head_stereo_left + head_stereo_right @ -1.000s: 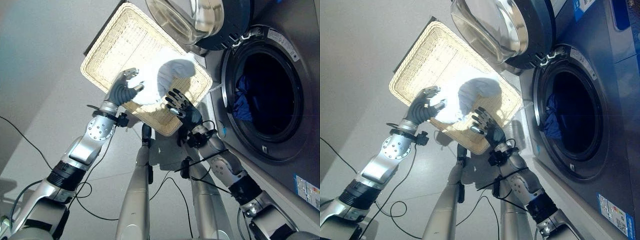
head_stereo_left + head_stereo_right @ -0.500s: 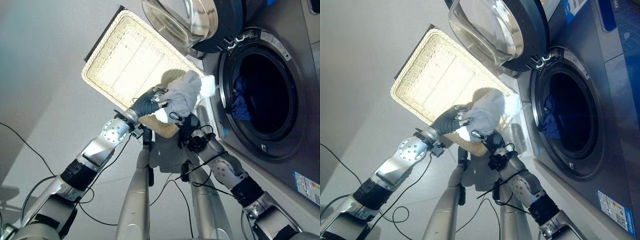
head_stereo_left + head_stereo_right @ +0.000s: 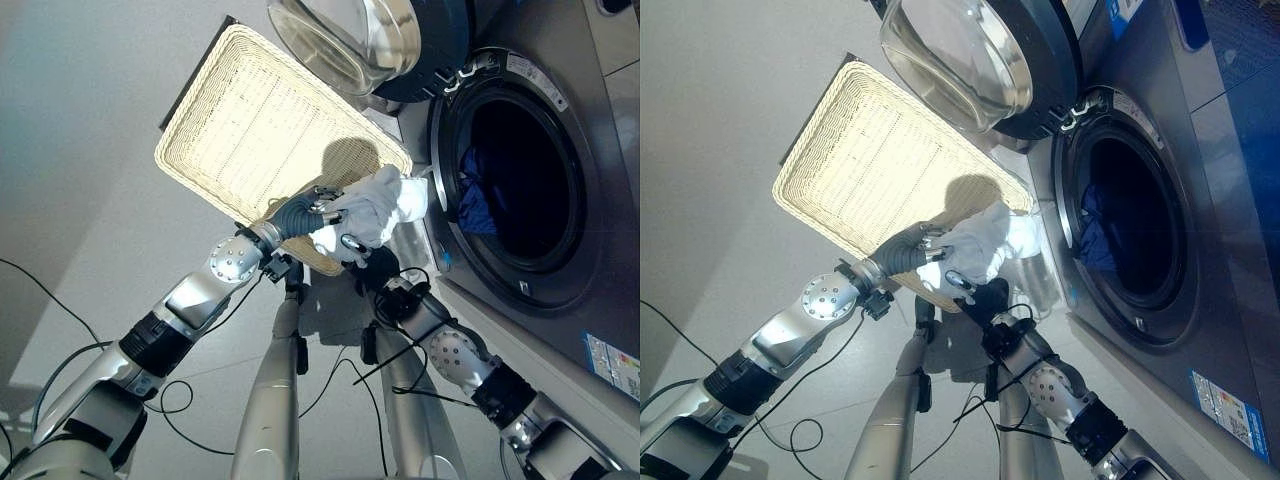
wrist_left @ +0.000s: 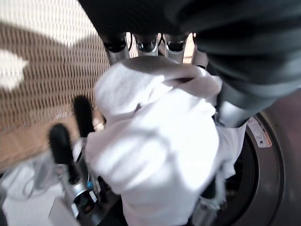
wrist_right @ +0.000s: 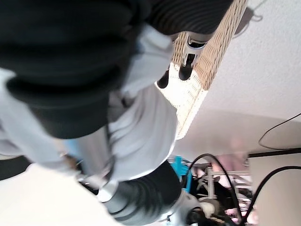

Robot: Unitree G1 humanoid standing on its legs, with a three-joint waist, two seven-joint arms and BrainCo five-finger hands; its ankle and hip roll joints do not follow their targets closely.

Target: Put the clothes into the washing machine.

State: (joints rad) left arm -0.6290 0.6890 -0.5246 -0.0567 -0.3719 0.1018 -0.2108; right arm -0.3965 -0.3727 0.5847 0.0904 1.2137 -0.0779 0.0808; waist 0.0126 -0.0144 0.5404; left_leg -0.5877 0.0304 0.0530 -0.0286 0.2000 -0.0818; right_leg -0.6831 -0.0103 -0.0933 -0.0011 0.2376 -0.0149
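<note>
left hand [image 3: 312,208], right hand [image 3: 352,243] clamp white garment [image 3: 383,200] | beside washer opening [image 3: 510,180], over basket rim [image 3: 395,152]

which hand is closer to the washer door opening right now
Right. The right hand grips the white garment from below, nearer the drum opening. The left hand holds the garment's far side, over the wicker basket.
</note>
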